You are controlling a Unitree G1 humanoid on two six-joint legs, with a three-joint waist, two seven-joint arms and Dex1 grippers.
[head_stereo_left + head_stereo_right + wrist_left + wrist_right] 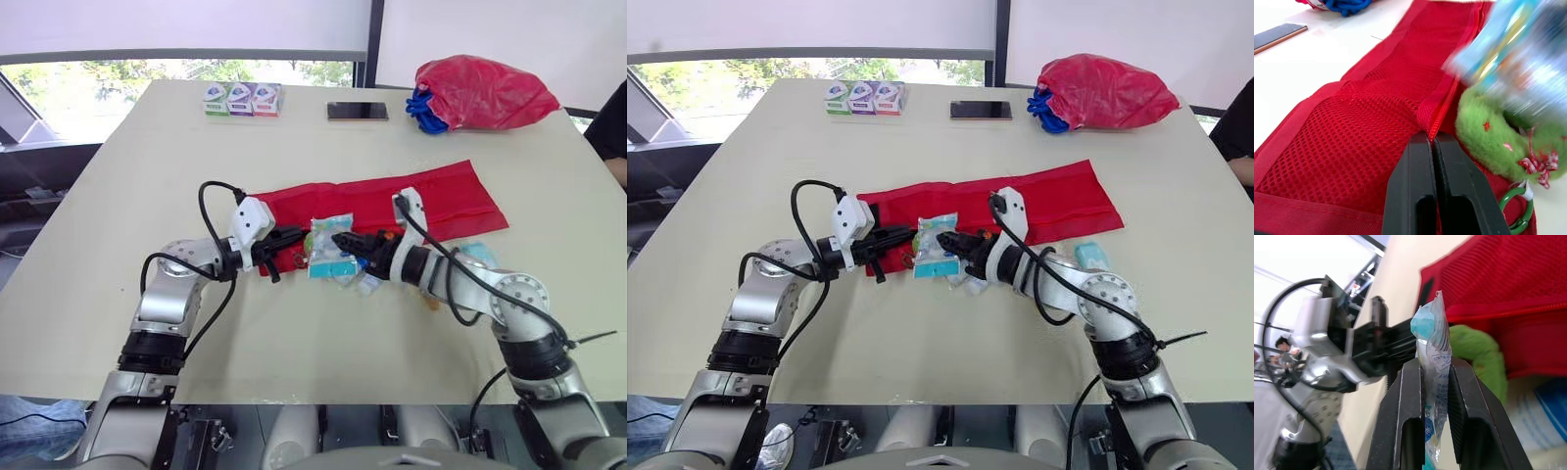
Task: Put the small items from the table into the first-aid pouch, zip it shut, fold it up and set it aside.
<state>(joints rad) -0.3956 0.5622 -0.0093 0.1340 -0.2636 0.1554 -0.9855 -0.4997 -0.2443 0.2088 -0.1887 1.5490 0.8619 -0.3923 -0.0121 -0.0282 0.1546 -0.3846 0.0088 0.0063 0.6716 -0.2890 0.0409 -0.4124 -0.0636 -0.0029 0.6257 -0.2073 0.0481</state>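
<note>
Pinching the zip edge of the red pouch (431, 201) with my left tool (1432, 139), jaws closed tight on the fabric, I judge I'm lifting the lip so the pocket gapes. The pouch lies unrolled across the middle of the counter (294, 333). My right tool (1435, 364) is clamped narrow on a clear packet (1432, 347), held upright just beside that opening, ready to slide in. A green fluffy charm (1484, 127) lies at the pouch's near end.
</note>
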